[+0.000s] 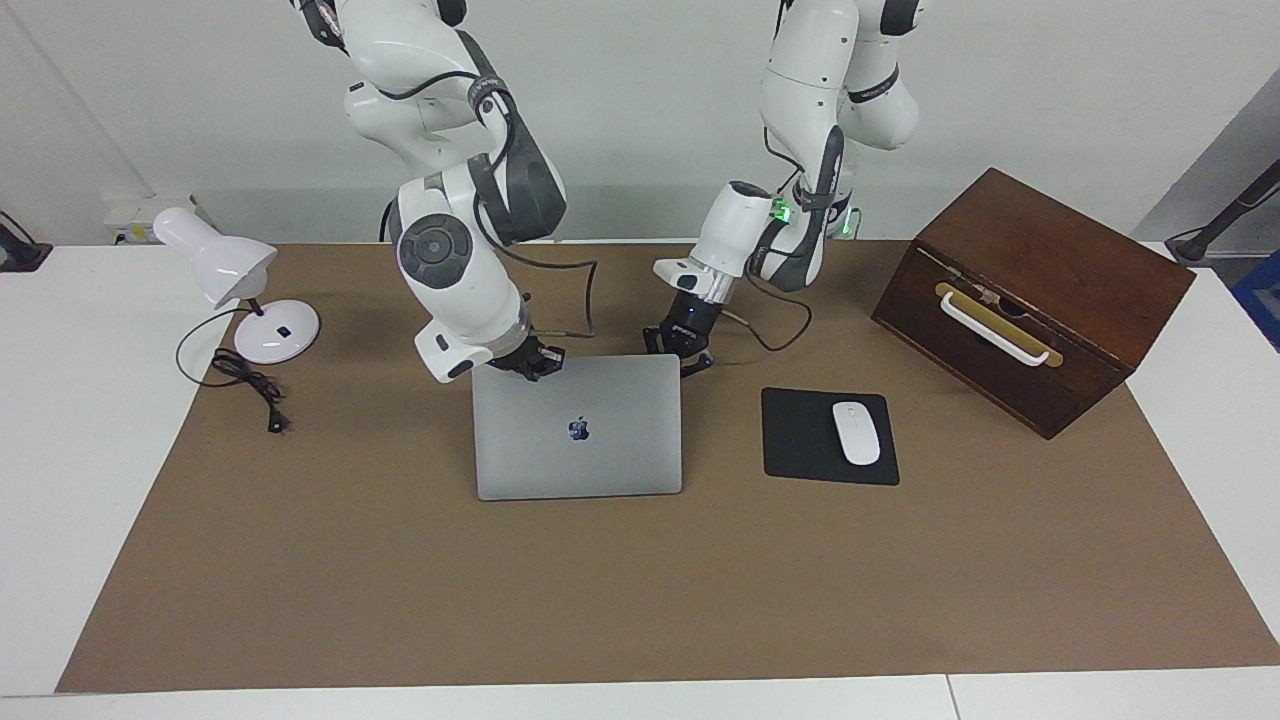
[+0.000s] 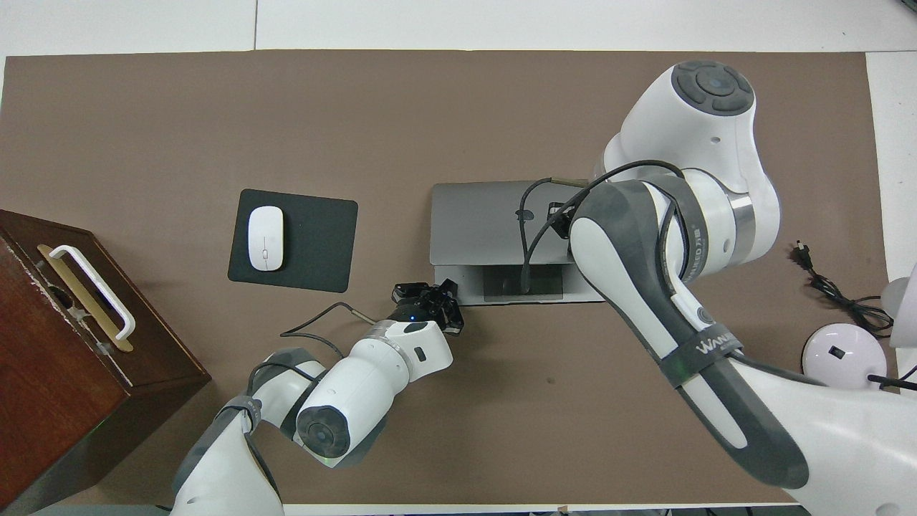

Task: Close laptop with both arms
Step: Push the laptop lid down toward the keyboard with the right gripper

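1. The laptop (image 1: 578, 430) sits mid-mat, lid tilted low over its deck, not shut, with a strip of deck and trackpad showing.
2. The right gripper (image 1: 528, 362) is at the lid's top edge, at the corner toward the right arm's end; whether its fingers are clenched or released, I cannot tell.
3. The left gripper (image 1: 683, 350) is at the other top corner, grip equally unreadable.
4. Beside the left gripper lie the mouse pad (image 1: 800, 440) and mouse (image 1: 856, 432).

Laptop (image 1: 578, 430) matt silver metal; box (image 1: 1035, 290) dark polished wood; mouse pad (image 1: 800, 440) matt black.
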`<state>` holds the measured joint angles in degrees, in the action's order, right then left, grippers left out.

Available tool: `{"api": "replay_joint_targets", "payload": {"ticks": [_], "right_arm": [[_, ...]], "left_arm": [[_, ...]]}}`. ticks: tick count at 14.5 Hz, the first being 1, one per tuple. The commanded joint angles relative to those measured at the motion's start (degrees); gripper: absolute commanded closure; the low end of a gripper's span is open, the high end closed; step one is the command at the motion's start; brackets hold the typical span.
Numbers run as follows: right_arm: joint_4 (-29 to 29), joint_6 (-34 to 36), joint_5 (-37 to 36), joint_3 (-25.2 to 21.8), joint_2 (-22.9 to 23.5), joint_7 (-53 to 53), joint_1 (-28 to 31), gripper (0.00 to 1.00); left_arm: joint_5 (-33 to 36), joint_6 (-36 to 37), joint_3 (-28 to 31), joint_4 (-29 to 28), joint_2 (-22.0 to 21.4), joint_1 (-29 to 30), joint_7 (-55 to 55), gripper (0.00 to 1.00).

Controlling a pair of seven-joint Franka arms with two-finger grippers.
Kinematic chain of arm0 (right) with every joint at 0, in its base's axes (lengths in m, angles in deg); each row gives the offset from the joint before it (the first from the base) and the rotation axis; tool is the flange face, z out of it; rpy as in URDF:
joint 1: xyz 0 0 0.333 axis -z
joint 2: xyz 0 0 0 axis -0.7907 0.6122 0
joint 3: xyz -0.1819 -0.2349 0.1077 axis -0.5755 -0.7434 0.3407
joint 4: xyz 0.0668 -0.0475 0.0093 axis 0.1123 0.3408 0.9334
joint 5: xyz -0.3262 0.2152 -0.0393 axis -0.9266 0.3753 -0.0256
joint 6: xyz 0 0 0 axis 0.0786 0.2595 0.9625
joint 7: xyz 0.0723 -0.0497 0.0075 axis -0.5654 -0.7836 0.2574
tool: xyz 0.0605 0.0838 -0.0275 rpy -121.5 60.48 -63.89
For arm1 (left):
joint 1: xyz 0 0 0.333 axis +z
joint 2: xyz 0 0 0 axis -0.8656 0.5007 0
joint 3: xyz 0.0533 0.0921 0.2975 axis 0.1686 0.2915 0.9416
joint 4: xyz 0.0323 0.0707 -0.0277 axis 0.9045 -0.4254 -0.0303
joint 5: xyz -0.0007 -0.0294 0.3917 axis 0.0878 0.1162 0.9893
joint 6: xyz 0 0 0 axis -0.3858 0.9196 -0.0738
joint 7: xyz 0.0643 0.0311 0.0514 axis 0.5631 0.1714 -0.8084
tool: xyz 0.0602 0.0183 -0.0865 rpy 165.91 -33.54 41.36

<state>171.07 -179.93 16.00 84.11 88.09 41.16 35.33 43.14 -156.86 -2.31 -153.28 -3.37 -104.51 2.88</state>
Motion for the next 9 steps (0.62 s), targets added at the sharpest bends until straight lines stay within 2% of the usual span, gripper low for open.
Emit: {"api": "replay_joint_targets", "payload": {"ticks": [1,9], "right_arm": [[5.9,-3.6,1.4,0.2,-3.2,0.1,0.1,1.0],[9.5,-7.1,1.4,0.2,-4.0,1.1,0.1,1.0]], "left_arm": [[1.1,-0.8,0.1,0.5,3.0,0.4,0.5,1.0],[1.2,-0.9,0.1,0.6,3.5,0.3,0.6,1.0]]}}
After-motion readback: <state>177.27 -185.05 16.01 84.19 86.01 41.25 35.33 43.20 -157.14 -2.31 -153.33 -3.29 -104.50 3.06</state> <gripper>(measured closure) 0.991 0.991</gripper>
